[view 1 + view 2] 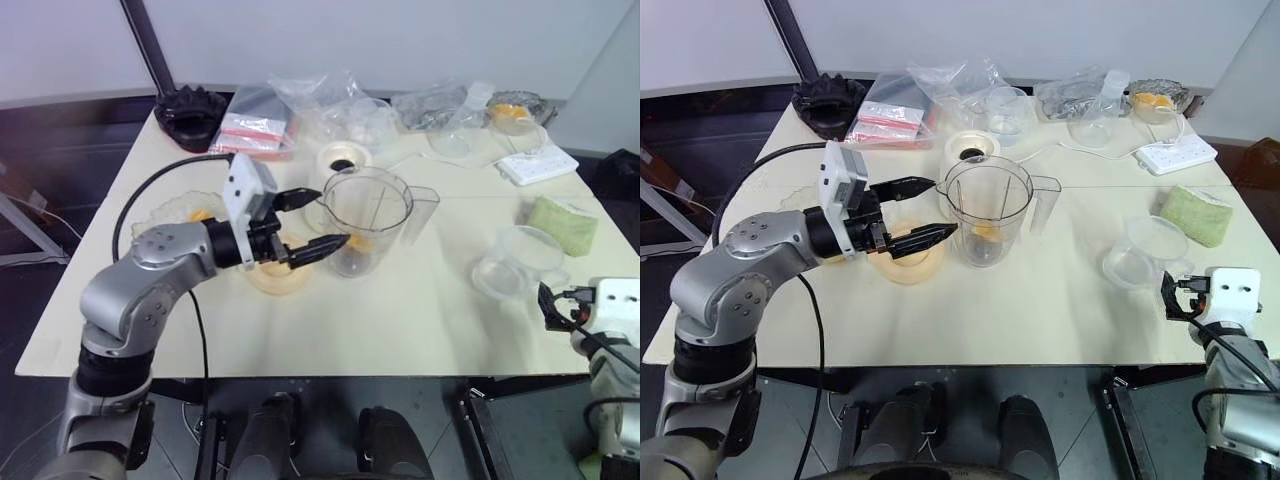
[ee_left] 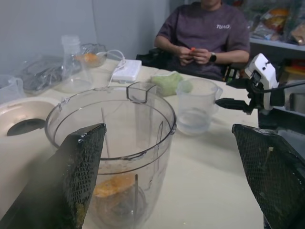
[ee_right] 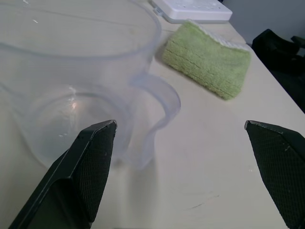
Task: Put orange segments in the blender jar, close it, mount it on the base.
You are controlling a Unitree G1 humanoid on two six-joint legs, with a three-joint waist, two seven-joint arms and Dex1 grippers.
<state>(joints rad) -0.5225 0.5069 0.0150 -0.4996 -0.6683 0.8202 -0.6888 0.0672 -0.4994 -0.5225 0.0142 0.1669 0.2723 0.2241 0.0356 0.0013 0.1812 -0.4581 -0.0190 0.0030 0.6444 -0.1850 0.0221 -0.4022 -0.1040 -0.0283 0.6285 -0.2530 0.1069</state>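
Two arms: both grippers stand wide open and neither has hold of anything.

Head view, left arm: the left gripper points level toward the blender jar, its two black fingers spread just left of the jar's wall, one at rim height and one lower, not touching it as far as can be seen.
Head view, jar: it stands upright near the middle of the table, with no lid on it and orange segments lying at its bottom.
Head view, base: the base sits just beyond the jar, white with a dark socket on top.
Head view, lid: a pale orange round lid lies flat on the table below the left gripper.
Head view, right arm: the right gripper hangs at the table's near right edge, beside a clear cup.
Head view, far side: plastic bags, a white power strip and a green sponge to the right.

Left wrist view: the jar stands between the spread fingers; a person sits beyond the table.

Right wrist view: the clear cup with its handle lies ahead, close to one of the parted fingers; the sponge is beyond it.
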